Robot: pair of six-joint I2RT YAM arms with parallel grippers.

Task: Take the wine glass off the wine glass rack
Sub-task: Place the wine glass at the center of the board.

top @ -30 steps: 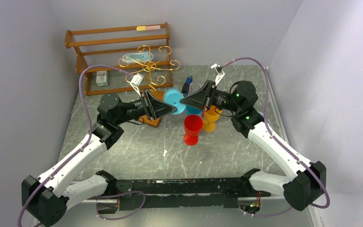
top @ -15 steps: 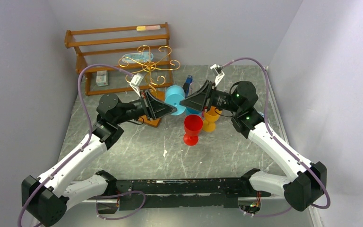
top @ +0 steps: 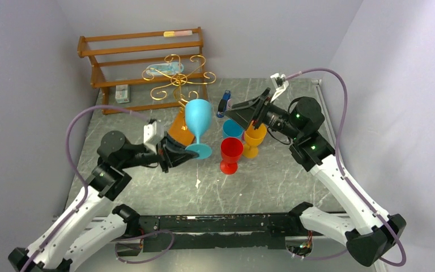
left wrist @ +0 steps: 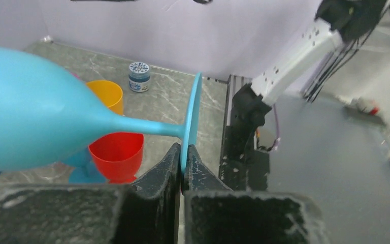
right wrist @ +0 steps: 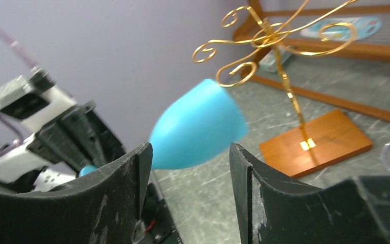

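The light-blue wine glass (top: 198, 116) is on its side, off the gold wire wine glass rack (top: 178, 79) and just in front of its orange-brown base (top: 177, 129). My left gripper (top: 187, 154) is shut on the rim of the glass's foot. In the left wrist view the foot's disc (left wrist: 193, 114) is pinched between the fingertips of that gripper (left wrist: 184, 151), and the bowl (left wrist: 30, 122) fills the left. My right gripper (top: 230, 110) hangs open to the glass's right, apart from it. In the right wrist view the bowl (right wrist: 198, 127) lies beyond the gripper (right wrist: 190, 152), with the rack (right wrist: 279, 40) behind.
A red cup (top: 231, 154), an orange cup (top: 254, 139) and a blue cup (top: 232, 128) stand close together right of the glass. A brown slatted wooden shelf (top: 141, 51) stands at the back wall. A small jar (left wrist: 139, 76) stands farther off.
My left arm drew back toward the near left, bringing the glass onto its side. The right gripper opened, let go of the glass and pulled away to the right.
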